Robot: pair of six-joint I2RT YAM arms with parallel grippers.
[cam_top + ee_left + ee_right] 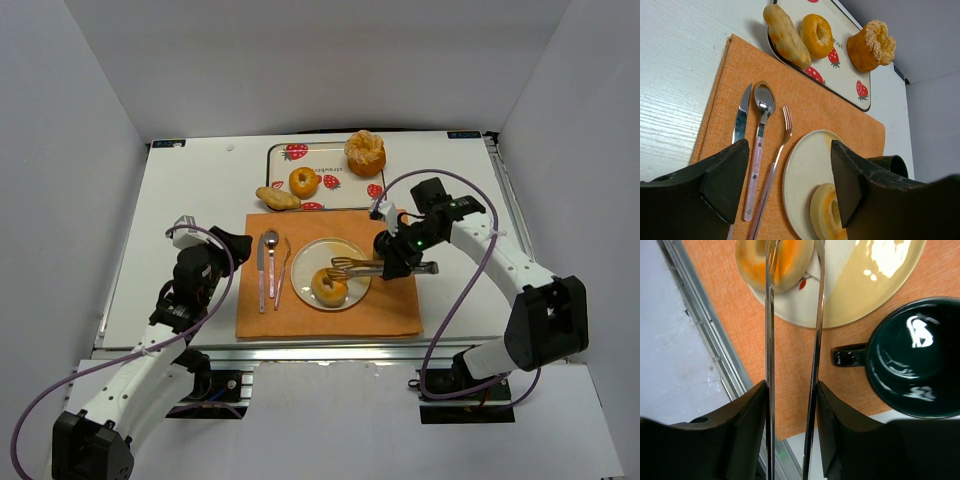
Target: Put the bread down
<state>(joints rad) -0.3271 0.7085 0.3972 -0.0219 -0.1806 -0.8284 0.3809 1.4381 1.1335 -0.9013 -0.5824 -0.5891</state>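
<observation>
The bread (329, 287), a golden ring bun, lies on the cream plate (352, 255) on the orange mat. It also shows in the right wrist view (752, 262) and the left wrist view (826, 215). My right gripper (395, 262) (791, 390) is shut on metal tongs (355, 266) (770, 340), whose tips reach the bread; I cannot tell if they clamp it. My left gripper (230, 245) (790, 170) is open and empty, left of the mat. A second ring bun (304, 181) (817, 35) sits on the strawberry tray (345, 195).
A ruffled orange bun (365, 152) and a pale tan roll (277, 198) are at the tray. A knife (261, 270), spoon (271, 255) and fork (283, 270) lie left of the plate. A dark green cup (915, 360) stands under my right gripper.
</observation>
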